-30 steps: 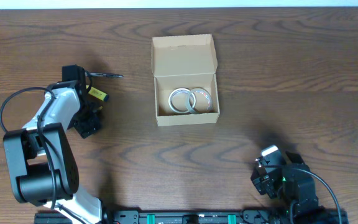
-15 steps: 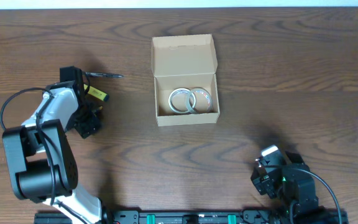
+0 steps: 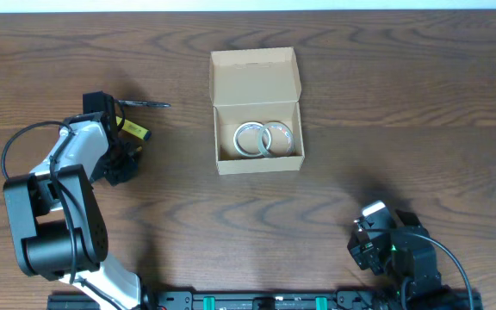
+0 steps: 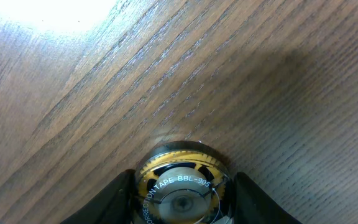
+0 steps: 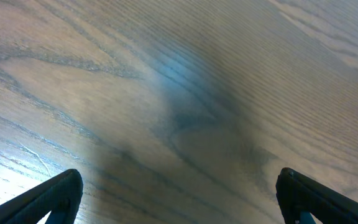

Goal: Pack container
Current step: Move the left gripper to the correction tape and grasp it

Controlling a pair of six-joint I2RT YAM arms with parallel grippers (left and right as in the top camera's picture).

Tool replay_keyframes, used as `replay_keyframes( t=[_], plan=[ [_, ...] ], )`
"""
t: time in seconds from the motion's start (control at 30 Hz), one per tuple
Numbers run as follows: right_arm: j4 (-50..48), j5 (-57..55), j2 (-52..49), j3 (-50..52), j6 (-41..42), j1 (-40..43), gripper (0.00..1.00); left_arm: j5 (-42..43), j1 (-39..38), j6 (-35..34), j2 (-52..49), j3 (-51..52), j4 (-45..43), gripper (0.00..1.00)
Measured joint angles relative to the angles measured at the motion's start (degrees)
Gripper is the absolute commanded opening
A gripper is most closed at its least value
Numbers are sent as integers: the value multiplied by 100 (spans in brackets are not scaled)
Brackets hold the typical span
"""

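Since a second ago the left gripper [image 3: 120, 169] has drawn its fingers in; the arm itself has barely shifted, and nothing else on the tabletop [image 3: 403, 103] has moved. In the left wrist view those fingers sit just beside both edges of a correction tape roll [image 4: 180, 193] lying flat on the wood. Whether they are actually pinching it yet I cannot tell.

The container [image 3: 260, 165] is well apart to the right, lid flap thrown back, with two tape rolls [image 3: 265, 139] already lying side by side inside. So I judge I'm on the pick-up of one more item.

Next I need a firm hold on the roll, a clean lift, then a carry across and over the container's near wall without bumping it.

The right gripper [image 5: 179, 199] hangs spread wide over bare wood, holding nothing.
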State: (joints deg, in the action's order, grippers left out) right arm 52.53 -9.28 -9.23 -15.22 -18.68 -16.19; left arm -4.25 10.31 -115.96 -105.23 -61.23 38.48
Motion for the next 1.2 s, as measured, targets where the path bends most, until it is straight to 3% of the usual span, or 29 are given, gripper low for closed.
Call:
replay_keyframes(
  t=[0.23,1.2],
  plan=[
    [2,0,0,0,0,0,99,2,0,0,0,0,0,33],
    [2,0,0,0,0,0,99,90,0,0,2,-236,-149,27]
  ],
)
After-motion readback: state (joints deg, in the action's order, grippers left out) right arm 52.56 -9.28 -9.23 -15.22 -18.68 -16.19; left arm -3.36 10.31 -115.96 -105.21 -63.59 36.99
